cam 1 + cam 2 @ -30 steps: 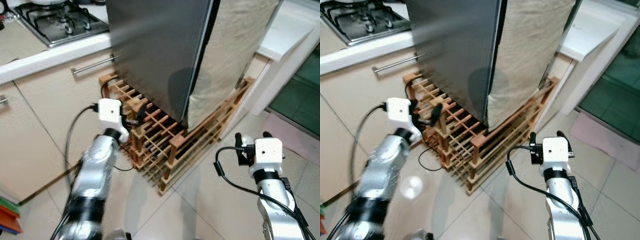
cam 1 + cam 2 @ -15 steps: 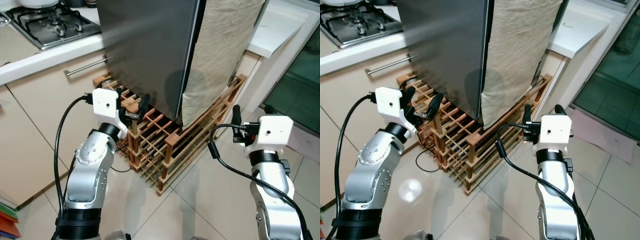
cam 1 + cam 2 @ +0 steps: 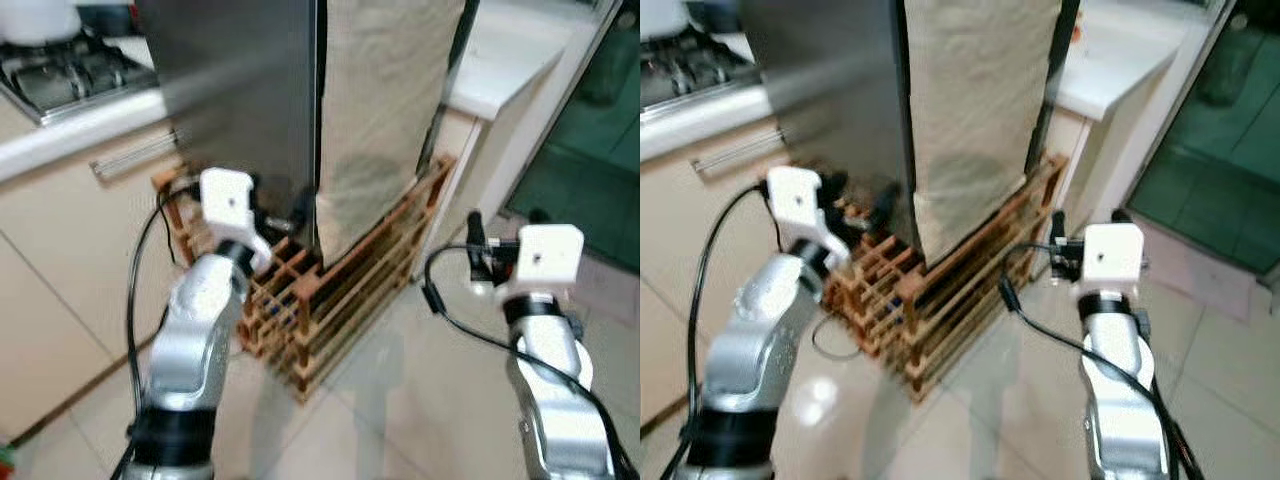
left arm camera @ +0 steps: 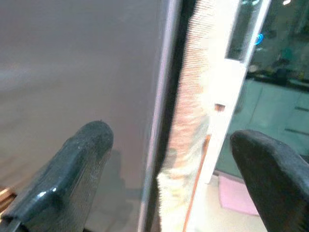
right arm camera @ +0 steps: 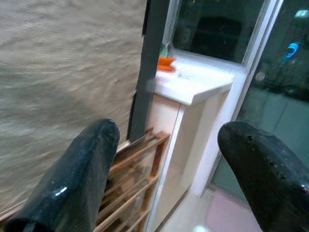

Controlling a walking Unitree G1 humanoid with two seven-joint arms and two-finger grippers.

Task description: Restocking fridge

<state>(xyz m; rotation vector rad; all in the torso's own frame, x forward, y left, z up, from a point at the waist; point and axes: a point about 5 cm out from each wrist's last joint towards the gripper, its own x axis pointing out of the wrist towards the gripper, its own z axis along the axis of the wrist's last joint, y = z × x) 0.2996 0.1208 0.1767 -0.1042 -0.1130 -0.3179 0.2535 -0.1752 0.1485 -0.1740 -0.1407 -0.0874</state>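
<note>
The grey steel fridge point(image 3: 235, 90) stands on a wooden slatted rack point(image 3: 345, 285), and a beige cloth point(image 3: 385, 110) hangs down its side. My left gripper point(image 3: 277, 213) is open and empty, held close to the fridge's lower corner just above the rack. In the left wrist view the left gripper point(image 4: 169, 183) has the steel face point(image 4: 72, 58) and the cloth edge point(image 4: 193, 96) showing between its fingers. My right gripper point(image 3: 503, 235) is open and empty over the floor to the right of the rack. The right gripper point(image 5: 166, 174) faces the end of the white counter.
A gas hob point(image 3: 50, 75) sits on the counter at left above a cabinet with a bar handle point(image 3: 130, 160). A white counter point(image 3: 500, 70) stands right of the fridge, with an orange item point(image 5: 166, 63) on it. A glass door point(image 3: 590, 150) is at far right. Tiled floor point(image 3: 400, 400) lies below.
The whole picture has shifted and blurred, so the camera has moved; the fridge now sits further left. The right arm has risen. Both grippers stay open.
</note>
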